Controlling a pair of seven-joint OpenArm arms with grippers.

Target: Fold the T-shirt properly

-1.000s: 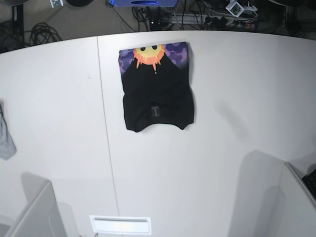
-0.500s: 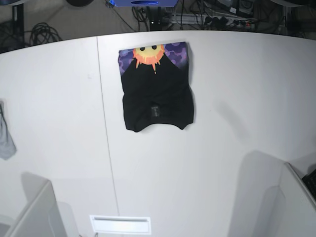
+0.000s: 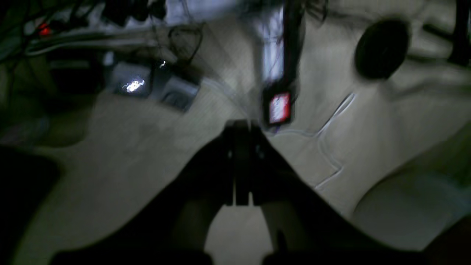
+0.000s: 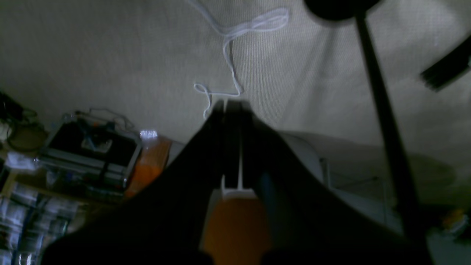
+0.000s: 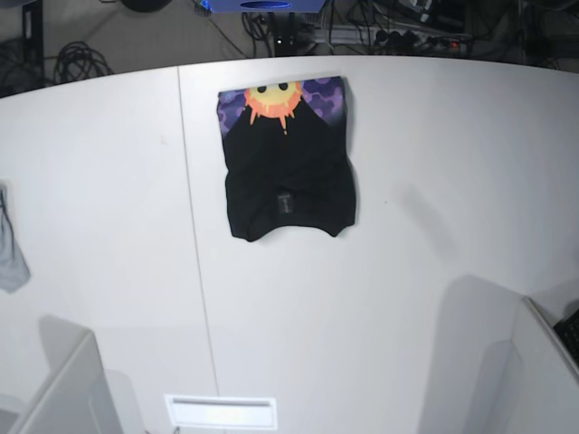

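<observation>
nothing on the table [image 5: 434, 136] moved; t-shirt [image 5: 288, 176] sits folded same as before. left gripper [image 3: 241, 127] and right gripper [image 4: 230, 106] both clenched on nothing, looks basically done.

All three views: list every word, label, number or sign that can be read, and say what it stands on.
None can be read.
Small label patch on the folded black T-shirt: too small to read.
Red-and-white tag hanging on a dark strap, left wrist view: blurred, unreadable.
Sun face print on the shirt: picture only, no letters.
</observation>
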